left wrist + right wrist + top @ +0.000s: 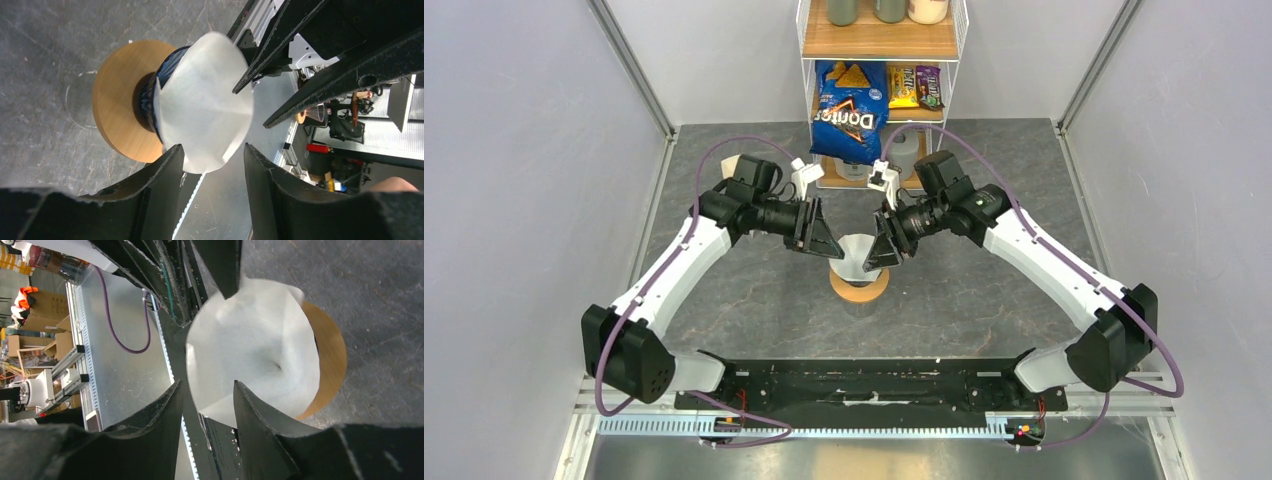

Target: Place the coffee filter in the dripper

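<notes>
Flanking the cone, your left gripper [212, 155] has its jaws apart, the coffee filter's [205, 105] rim loose between them, which I judge leaves the paper free to settle. It sits mouth-up in the blue dripper [169, 62] on a wooden base [120, 90]. Your right gripper [207, 387] mirrors this with jaws apart, though a pad may graze the paper.

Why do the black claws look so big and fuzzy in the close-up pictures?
Left wrist view: the left gripper sits right at the lens, so it looks huge and soft-edged; the coffee filter glows nearly washed-out white. Right wrist view: same for the right gripper. Top view: farther off, evenly lit, sharp.
</notes>
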Available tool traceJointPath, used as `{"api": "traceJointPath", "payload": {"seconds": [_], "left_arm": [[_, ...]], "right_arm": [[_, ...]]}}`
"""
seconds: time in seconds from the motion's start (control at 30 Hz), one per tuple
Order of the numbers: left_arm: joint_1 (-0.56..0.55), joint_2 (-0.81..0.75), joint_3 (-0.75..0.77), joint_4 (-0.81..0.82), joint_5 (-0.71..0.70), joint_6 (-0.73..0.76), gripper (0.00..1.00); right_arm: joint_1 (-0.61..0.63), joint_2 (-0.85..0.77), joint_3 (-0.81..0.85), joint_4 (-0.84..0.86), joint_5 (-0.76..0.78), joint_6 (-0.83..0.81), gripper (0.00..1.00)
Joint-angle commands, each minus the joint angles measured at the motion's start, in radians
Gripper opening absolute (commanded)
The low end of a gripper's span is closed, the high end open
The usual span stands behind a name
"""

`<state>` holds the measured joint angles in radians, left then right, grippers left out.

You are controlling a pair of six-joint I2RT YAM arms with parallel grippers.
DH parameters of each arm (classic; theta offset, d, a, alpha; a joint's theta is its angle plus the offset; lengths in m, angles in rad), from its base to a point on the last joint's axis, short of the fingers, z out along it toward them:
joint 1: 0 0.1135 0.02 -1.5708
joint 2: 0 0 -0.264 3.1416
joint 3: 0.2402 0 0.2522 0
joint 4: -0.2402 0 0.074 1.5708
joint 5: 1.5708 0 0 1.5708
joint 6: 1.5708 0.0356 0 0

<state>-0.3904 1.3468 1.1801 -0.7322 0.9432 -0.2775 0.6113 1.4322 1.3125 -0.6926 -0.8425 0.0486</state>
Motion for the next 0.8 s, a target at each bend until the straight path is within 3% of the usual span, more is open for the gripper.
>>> {"api": "traceJointPath", "payload": {"seconds": [0.0,0.13,0.3,0.53,0.77], "left_arm": [[-0.004,-0.067,0.116,-0.033,-0.005,0.069,0.59],[-0.003,-0.096,0.206,-0.102,-0.041,0.14,0.67],[0.004,-0.113,0.347,-0.165,-0.151,0.199,0.87],[0.149,-0.086,0.478,-0.23,-0.256,0.14,0.9],[0.358,-0.003,0.543,-0.415,-0.352,0.252,0.91]], "right_arm": [[0.02,-0.063,0.092,0.046,-0.032,-0.016,0.51],[0.02,-0.089,0.138,0.051,0.002,-0.02,0.61],[0.017,-0.14,0.168,0.051,0.156,-0.04,0.71],[-0.067,-0.262,0.106,0.071,0.404,0.047,0.97],[-0.251,-0.408,-0.024,0.042,0.549,0.106,0.97]]}}
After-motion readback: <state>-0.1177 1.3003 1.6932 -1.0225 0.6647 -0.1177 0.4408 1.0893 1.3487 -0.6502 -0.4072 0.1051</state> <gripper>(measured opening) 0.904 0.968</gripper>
